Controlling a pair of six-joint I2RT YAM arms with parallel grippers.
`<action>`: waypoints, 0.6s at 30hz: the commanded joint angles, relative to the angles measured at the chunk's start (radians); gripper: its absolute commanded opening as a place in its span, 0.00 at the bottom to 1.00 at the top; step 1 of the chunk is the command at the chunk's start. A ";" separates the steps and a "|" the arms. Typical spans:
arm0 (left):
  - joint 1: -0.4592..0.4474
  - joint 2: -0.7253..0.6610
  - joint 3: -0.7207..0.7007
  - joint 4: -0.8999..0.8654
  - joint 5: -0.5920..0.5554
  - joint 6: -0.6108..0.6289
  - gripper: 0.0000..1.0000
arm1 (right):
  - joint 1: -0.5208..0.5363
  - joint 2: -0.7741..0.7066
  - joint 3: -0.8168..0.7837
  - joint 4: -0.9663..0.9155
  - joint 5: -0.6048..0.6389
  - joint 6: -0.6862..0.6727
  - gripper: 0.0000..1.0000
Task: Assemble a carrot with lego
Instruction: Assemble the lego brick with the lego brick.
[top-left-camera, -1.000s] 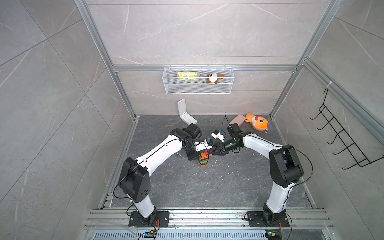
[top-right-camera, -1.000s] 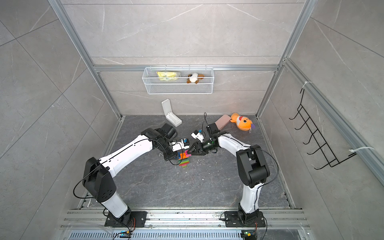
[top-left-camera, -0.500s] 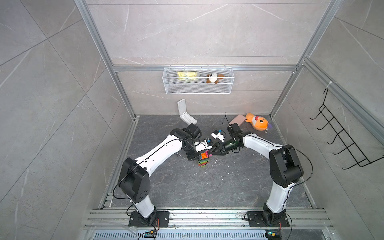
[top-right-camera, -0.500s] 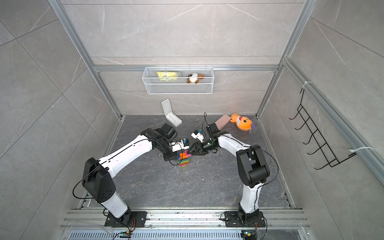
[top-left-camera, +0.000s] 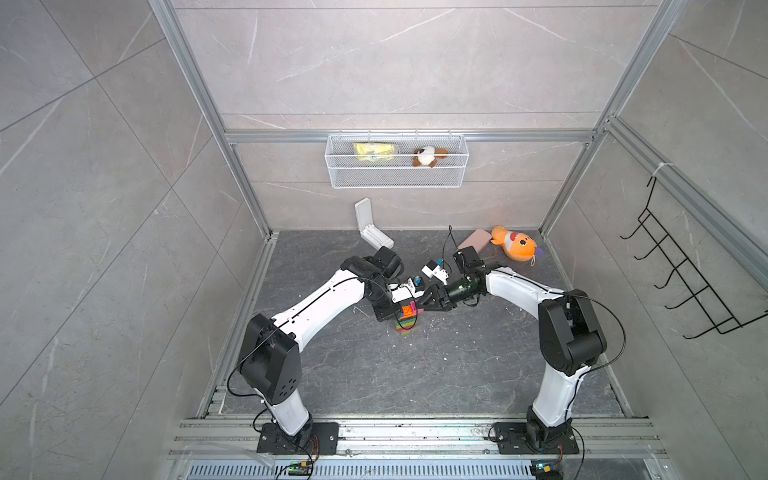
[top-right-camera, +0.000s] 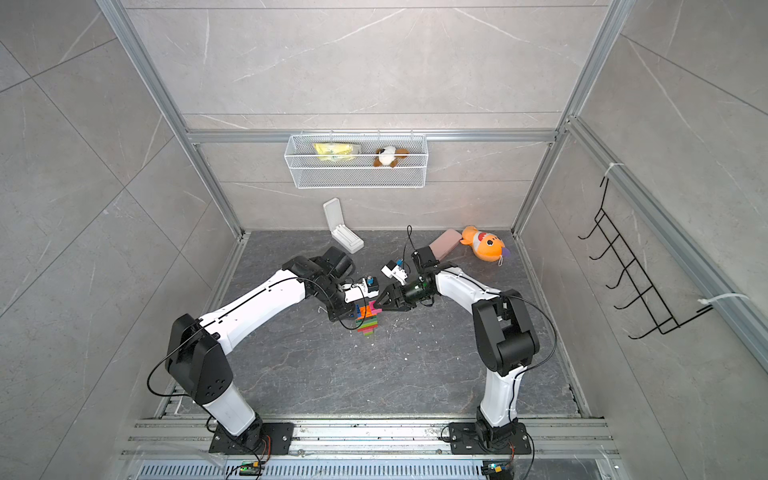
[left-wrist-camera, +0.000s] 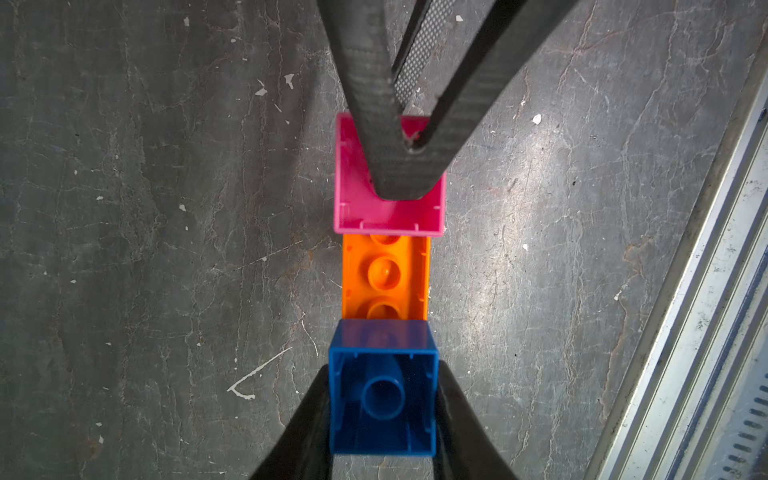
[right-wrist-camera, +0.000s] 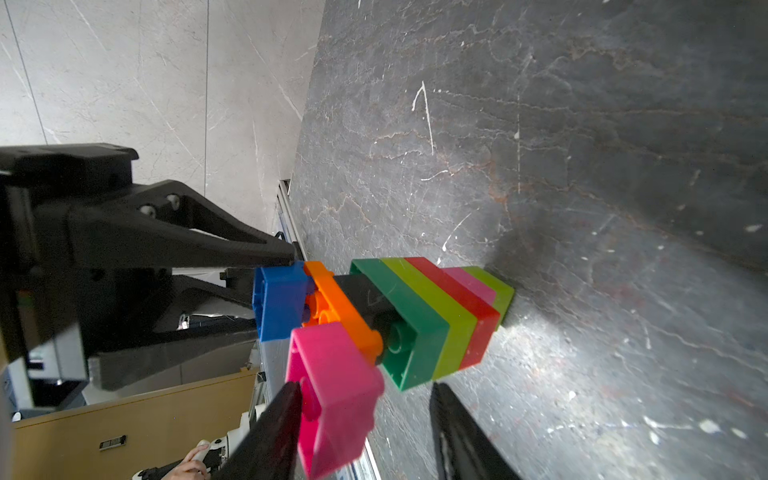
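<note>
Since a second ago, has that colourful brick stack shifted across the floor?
No. The brick stack sits where it was, just as far from the white case behind it.

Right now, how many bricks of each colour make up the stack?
blue brick: 1
orange brick: 1
black brick: 1
dark green brick: 1
lime bricks: 2
red brick: 1
pink bricks: 2
Total showing: 9

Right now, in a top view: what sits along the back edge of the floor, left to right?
white hinged case → pink case → orange plush fish
</note>
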 joint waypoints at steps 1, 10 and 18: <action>0.006 0.027 -0.003 -0.048 -0.023 -0.017 0.01 | 0.007 0.019 0.019 -0.030 0.029 -0.012 0.52; 0.005 0.007 -0.015 -0.076 -0.039 -0.034 0.00 | 0.007 0.018 0.016 -0.029 0.037 -0.007 0.52; 0.005 -0.001 -0.012 -0.085 -0.036 -0.032 0.00 | 0.007 0.016 0.020 -0.032 0.042 -0.006 0.52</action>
